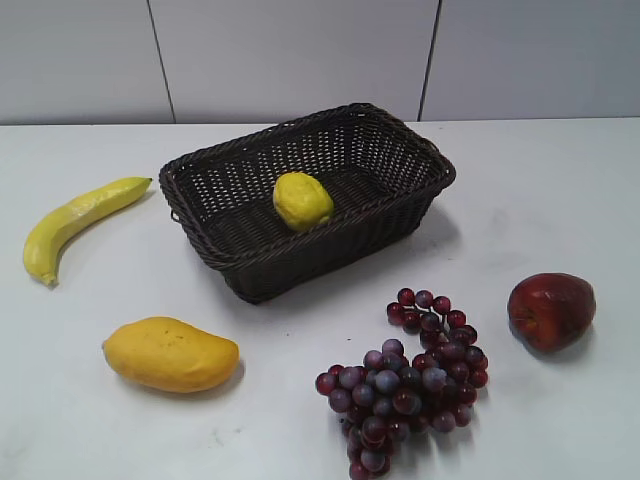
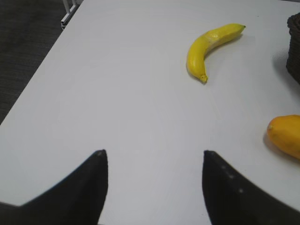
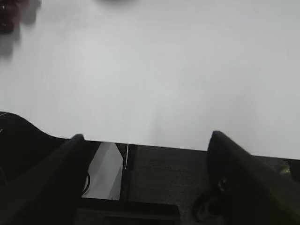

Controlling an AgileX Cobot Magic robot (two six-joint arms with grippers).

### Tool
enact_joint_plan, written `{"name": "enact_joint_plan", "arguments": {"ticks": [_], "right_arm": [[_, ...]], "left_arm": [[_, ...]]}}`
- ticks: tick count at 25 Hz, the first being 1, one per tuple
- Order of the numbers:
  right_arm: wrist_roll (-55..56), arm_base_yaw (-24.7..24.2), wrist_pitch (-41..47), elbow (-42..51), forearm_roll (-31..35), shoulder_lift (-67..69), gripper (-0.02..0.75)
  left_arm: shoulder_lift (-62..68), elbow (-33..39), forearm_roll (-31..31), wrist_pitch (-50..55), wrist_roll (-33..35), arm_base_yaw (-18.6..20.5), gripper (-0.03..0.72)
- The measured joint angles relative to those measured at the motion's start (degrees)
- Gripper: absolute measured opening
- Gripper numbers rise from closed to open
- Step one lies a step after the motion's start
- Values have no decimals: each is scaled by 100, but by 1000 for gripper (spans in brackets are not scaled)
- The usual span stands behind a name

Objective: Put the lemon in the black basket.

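Note:
The lemon (image 1: 302,200), small, bright yellow and dimpled, lies inside the black basket (image 1: 402,202), a large dark woven wicker basket at the table's middle back. A sliver of the basket shows at the right edge of the left wrist view (image 2: 294,47). My left gripper (image 2: 153,154) is open and empty over bare table near the left side. My right gripper (image 3: 146,138) is open and empty at the table's front edge, with the floor beneath it. Neither gripper shows in the exterior view.
A banana (image 1: 75,222) (image 2: 211,47) lies left of the basket. A mango (image 1: 170,354) (image 2: 286,133) lies front left. A bunch of red grapes (image 1: 410,380) lies front centre, a red apple (image 1: 550,310) at the right. White table (image 1: 560,200).

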Motion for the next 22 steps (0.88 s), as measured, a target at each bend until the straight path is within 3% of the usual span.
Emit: {"name": "enact_joint_plan", "arguments": {"ticks": [22], "right_arm": [[43,0,26,244,168,-3669,592]], "left_arm": [[0,0,0,0,0,0,472]]}}
